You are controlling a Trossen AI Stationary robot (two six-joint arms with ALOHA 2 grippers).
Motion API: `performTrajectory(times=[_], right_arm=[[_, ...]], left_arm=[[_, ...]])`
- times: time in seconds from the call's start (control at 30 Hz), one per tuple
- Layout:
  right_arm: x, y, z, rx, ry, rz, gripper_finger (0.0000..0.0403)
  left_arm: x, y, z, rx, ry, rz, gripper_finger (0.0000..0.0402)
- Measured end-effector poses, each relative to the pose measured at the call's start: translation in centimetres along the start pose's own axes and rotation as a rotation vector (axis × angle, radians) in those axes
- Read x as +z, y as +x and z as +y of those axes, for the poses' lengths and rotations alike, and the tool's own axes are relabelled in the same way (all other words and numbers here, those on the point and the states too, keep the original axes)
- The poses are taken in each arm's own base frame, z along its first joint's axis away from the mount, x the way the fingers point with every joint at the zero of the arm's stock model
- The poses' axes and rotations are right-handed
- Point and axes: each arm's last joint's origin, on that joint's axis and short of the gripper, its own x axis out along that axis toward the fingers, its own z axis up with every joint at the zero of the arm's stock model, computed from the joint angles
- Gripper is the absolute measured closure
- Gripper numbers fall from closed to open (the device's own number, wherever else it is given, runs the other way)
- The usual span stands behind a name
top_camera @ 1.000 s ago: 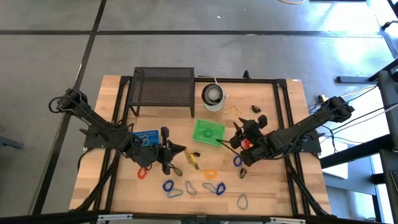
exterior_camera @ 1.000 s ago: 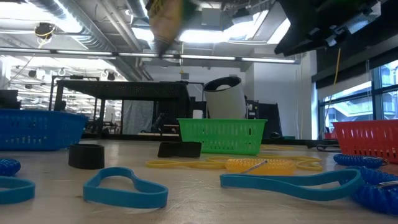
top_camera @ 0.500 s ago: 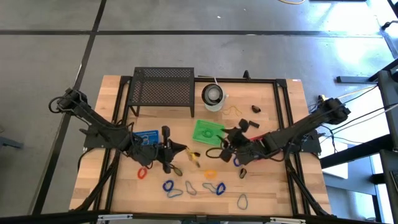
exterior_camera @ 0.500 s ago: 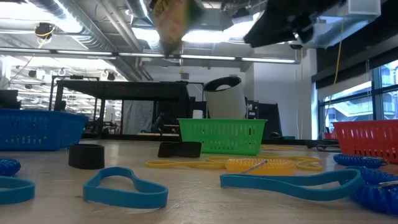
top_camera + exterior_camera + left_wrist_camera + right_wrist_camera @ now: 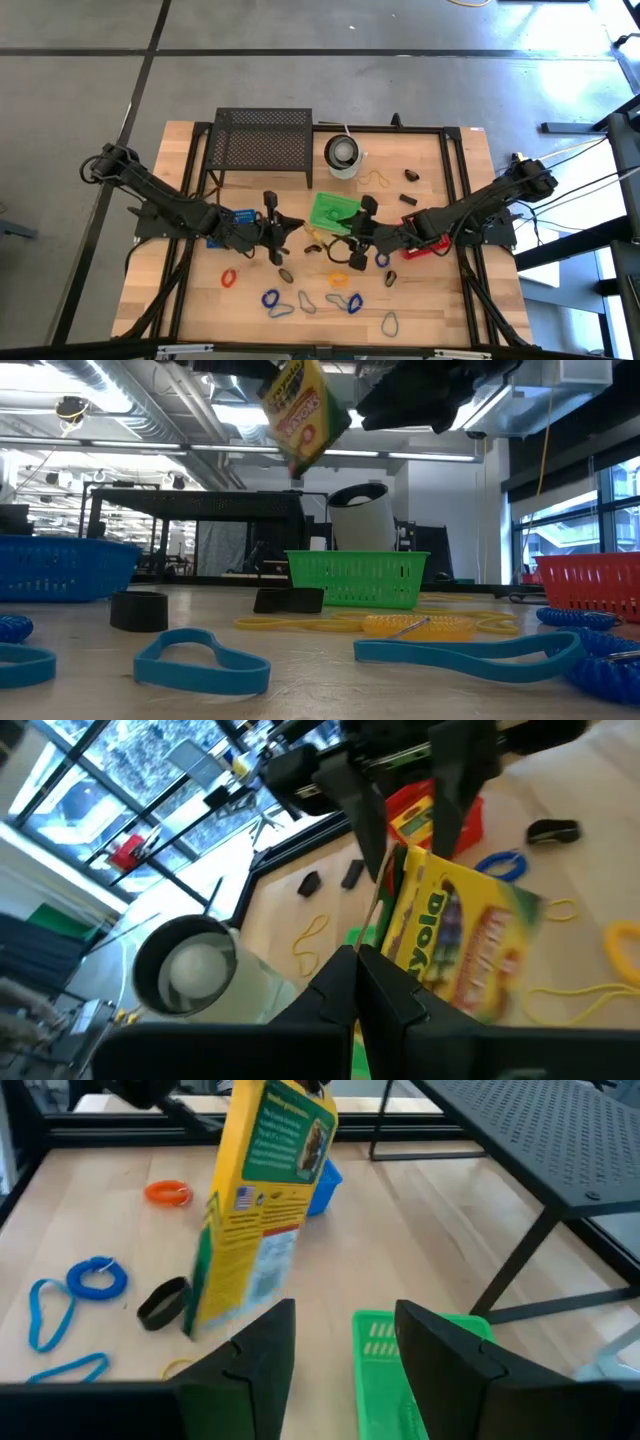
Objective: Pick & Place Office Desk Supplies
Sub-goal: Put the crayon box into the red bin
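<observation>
Judging from the desk (image 5: 180, 300), the sorting is seen to be at an early stage: many coloured loops (image 5: 343, 300) are left scattered along the front, while one yellow crayon box (image 5: 303, 412) is held aloft between the two arms, just beside the green basket (image 5: 334, 212). The box is pinched at its edge by the left end effector (image 5: 362, 978), whose fingers are pressed together on it. The right end effector (image 5: 340, 1342) is partly open just short of the box, so a handover is judged likely. A second box lies in the red basket (image 5: 440, 812). Blurred lettering resembling "Crayola" can be made out; nothing else is legible.
</observation>
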Motion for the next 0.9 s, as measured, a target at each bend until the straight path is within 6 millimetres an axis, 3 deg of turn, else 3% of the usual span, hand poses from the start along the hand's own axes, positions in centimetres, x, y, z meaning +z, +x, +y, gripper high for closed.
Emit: performTrajectory(times=[0.6, 0.9], right_arm=[[0.6, 0.4, -0.4, 0.068, 0.079, -0.026, 0.0224], [0.2, 2.0, -0.1, 0.067, 0.103, -0.051, 0.0224]], left_arm=[[-0.5, 1.5, 1.6, -0.010, -0.026, 0.007, 0.0397], [0.5, 1.5, 2.0, -0.006, 0.002, -0.091, 0.0397]])
